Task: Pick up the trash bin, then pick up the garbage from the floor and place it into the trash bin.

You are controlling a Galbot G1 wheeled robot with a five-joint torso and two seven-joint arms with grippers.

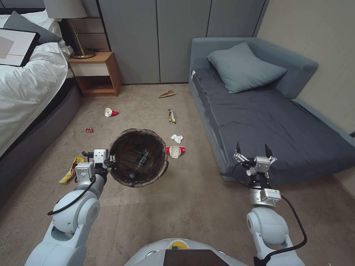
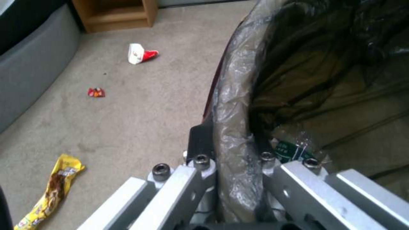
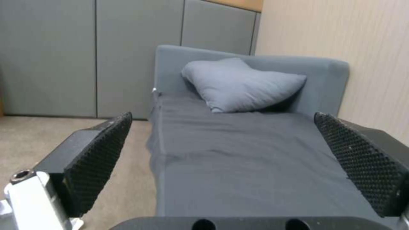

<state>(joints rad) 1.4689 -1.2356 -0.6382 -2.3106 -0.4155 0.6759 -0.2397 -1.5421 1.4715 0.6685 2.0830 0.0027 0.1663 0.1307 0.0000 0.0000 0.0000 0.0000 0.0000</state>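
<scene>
The trash bin (image 1: 137, 157) hides the floor beneath it and part of the red-and-white cup (image 1: 175, 151) at its rim. The item inside it (image 1: 142, 158) is a bottle with a green label. The bed (image 1: 26, 85) and lamp (image 1: 70, 14) are cut off by the head view's edge.

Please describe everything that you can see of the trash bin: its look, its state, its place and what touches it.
The trash bin is a small round bucket lined with a thin dark plastic bag, wrinkled and folded over its rim. Its mouth faces the head camera, so the inside shows; a bottle with a green label lies at the bottom. The left gripper is shut on its rim, one finger outside and one inside. Litter lies on the beige carpet around it, with a red-and-white crushed cup close to its right side.
</scene>
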